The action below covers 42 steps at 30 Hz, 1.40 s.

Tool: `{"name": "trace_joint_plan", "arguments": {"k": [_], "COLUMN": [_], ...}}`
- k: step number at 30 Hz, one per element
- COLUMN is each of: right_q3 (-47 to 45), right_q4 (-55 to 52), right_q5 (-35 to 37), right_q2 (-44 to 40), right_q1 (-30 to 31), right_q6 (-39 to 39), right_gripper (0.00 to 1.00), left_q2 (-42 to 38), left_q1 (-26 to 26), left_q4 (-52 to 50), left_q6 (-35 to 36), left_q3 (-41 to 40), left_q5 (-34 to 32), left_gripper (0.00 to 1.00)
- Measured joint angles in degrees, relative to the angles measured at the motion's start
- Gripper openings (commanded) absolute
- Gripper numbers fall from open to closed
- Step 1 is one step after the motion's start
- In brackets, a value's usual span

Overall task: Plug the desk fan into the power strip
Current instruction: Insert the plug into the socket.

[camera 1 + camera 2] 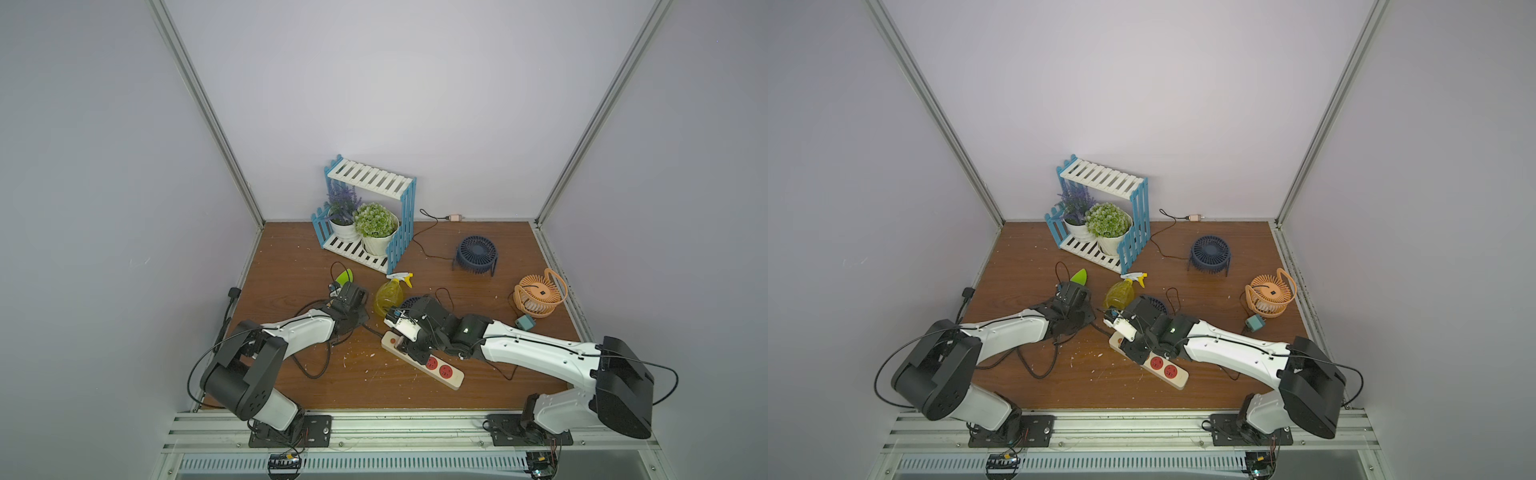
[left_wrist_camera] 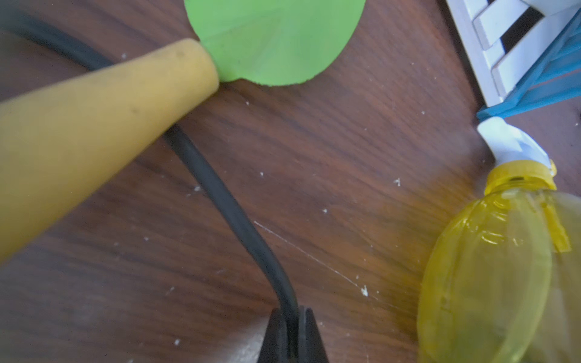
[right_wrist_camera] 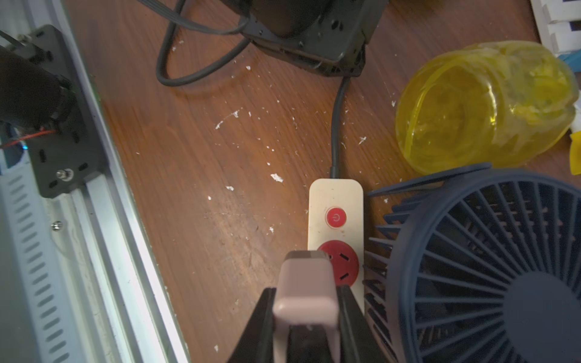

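Observation:
The cream-beige power strip point(image 1: 441, 370) lies slantwise at the front middle of the table, two red sockets showing in both top views. My right gripper point(image 3: 306, 292) is shut on a pale pink plug point(image 3: 305, 279), held just above the strip's point(image 3: 334, 198) first red socket point(image 3: 344, 262), beside the red button point(image 3: 336, 217). A navy desk fan point(image 3: 487, 267) stands right against the strip. My left gripper point(image 2: 292, 317) is shut on the strip's black cord point(image 2: 220, 195), beyond the strip's button end. The plug's prongs are hidden.
A yellow spray bottle point(image 1: 388, 293) lies between the grippers. A green trowel point(image 2: 273, 37) with a yellow handle lies by the left gripper. At the back stand a blue-white plant shelf point(image 1: 370, 216) and another navy fan point(image 1: 476, 253), at the right side an orange fan point(image 1: 538, 293) and a teal adapter point(image 1: 524, 322).

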Motion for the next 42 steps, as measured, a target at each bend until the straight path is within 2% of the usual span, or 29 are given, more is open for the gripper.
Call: {"name": "trace_joint_plan", "arguments": {"k": [24,42], "right_q3": [5.1,5.7], "right_q4": [-5.5,-4.8], "right_q5": [2.9,0.5], "right_q2": [6.7,7.7], "right_q1": [0.0,0.0], "right_q6": [-5.2,-5.2], "right_gripper": [0.00,0.00], "left_q2": [1.7,1.7], "left_q1": [0.9,1.1], "left_q4": [0.2,0.0], "left_q6": [2.1,2.9], "left_q3": [1.0,1.8], "left_q5": [1.7,2.2], "left_gripper": [0.00,0.00]}}
